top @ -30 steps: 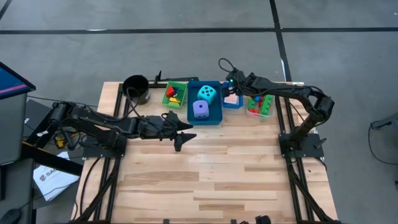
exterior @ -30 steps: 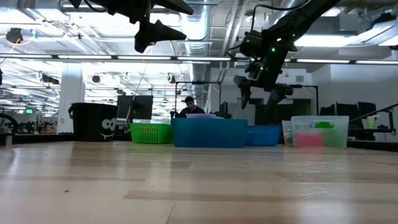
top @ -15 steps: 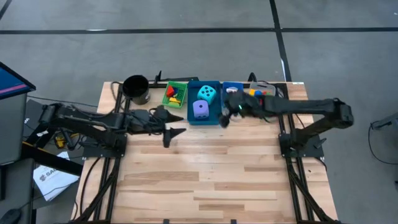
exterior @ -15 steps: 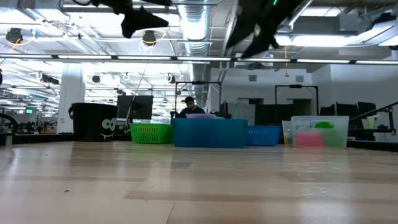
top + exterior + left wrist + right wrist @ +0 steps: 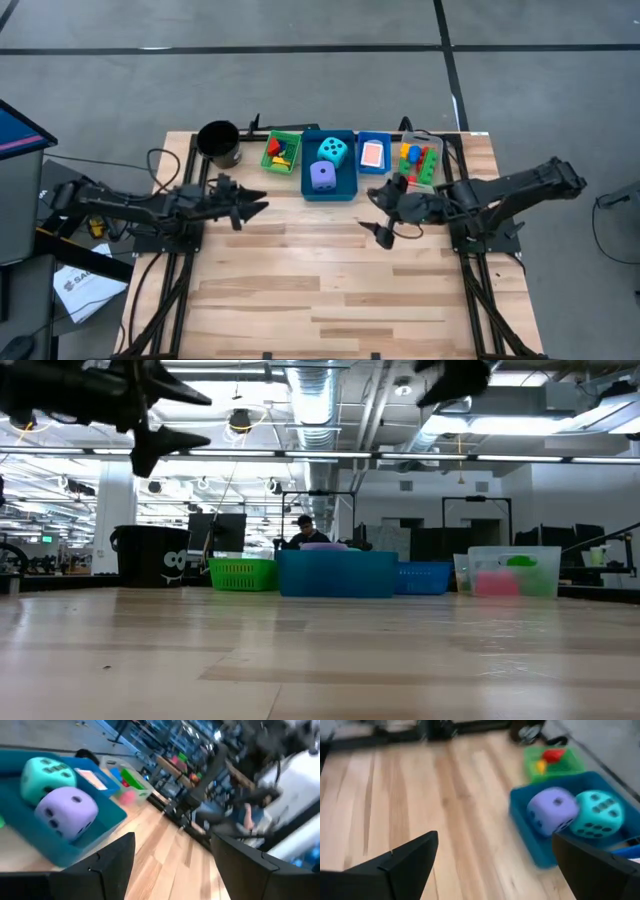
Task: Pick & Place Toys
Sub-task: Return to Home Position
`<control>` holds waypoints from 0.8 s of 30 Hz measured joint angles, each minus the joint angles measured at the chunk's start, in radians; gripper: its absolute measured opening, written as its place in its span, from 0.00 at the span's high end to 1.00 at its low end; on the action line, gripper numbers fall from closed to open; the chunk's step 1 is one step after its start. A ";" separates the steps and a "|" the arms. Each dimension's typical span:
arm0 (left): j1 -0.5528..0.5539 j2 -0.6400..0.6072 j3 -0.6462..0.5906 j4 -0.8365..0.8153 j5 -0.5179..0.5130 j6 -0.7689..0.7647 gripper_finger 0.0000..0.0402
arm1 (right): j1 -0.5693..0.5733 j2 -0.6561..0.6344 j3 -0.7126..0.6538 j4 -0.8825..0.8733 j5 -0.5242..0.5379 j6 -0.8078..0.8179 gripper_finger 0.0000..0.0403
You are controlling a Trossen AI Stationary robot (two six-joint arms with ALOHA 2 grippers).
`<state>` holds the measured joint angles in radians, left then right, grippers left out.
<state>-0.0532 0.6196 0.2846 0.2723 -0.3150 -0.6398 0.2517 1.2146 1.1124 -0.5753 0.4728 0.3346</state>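
Grippers are both hanging empty, fingers spread wide, nothing between them. The left gripper (image 5: 250, 209) is hovering over the bare surface (image 5: 330, 285), near the front of the black cup (image 5: 219, 143) and the green bin (image 5: 268, 160). The right gripper (image 5: 379, 217) is hovering over the boards in front of the light blue bin (image 5: 361, 168) and the clear bin (image 5: 437, 150). Neither is touching a bin, and the low view is showing both riding high above the boards.

Toys are all sitting binned along the far edge:
- purple die (image 5: 321, 177) and cyan dotted die (image 5: 332, 151) are lying side by side in the blue bin (image 5: 304, 192)
- orange card box (image 5: 373, 154) is lying flat in the light blue bin
- mixed bricks (image 5: 418, 162) are filling the clear bin
- red and yellow bricks (image 5: 280, 150) are lying in the green bin

I'm seeing no toy loose on the boards, so sorting looks finished. Wide fingers make sense with nothing left to carry. Hanging short of the bins is keeping the arms clear of the rims, which suits parking.
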 joint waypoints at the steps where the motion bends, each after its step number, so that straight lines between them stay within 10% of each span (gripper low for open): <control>1: 0.000 -0.023 -0.022 0.013 -0.018 -0.025 0.36 | 0.009 -0.014 -0.024 0.003 -0.006 -0.016 0.05; 9: 0.000 -0.096 -0.089 0.052 -0.099 -0.042 0.36 | -0.007 -0.269 -0.446 0.366 -0.174 -0.020 0.05; 24: -0.043 -0.094 -0.087 -0.070 -0.073 0.430 0.36 | -0.003 -0.633 -0.994 0.719 -0.024 -0.185 0.05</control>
<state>-0.0963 0.5255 0.1978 0.2028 -0.3878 -0.2100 0.2484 0.5813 0.1181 0.1438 0.4489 0.1501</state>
